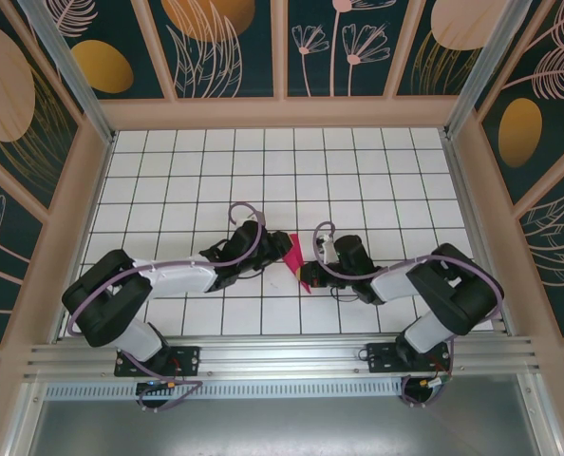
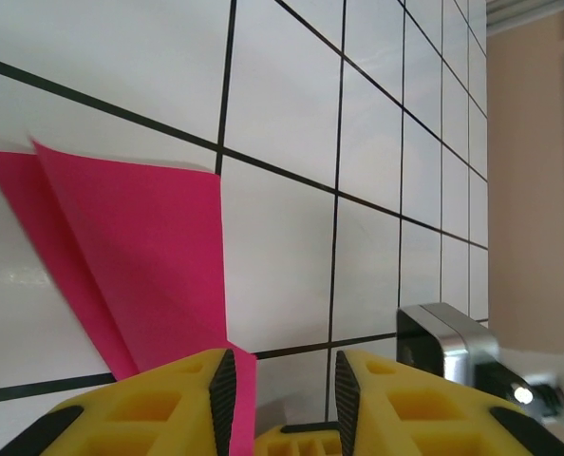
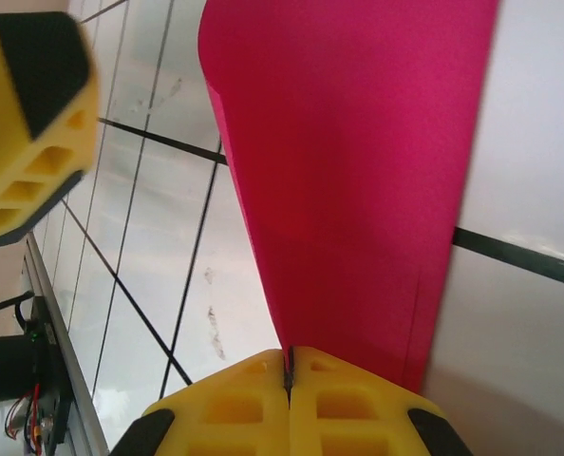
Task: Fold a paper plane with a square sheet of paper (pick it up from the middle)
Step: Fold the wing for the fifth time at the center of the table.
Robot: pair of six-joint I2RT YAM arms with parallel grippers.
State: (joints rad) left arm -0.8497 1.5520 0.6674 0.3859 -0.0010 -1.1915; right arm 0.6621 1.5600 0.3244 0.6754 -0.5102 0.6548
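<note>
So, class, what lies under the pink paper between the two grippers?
Under the pink paper is the white tiled table; black grid lines run up to its edges. The tiles directly beneath are covered. The right gripper pinches one end.

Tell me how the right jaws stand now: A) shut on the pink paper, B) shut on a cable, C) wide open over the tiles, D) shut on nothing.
A: the right jaws meet with no gap, and the pink paper runs into the seam between them.

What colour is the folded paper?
The paper is magenta-pink, clearest in the right wrist view.
</note>
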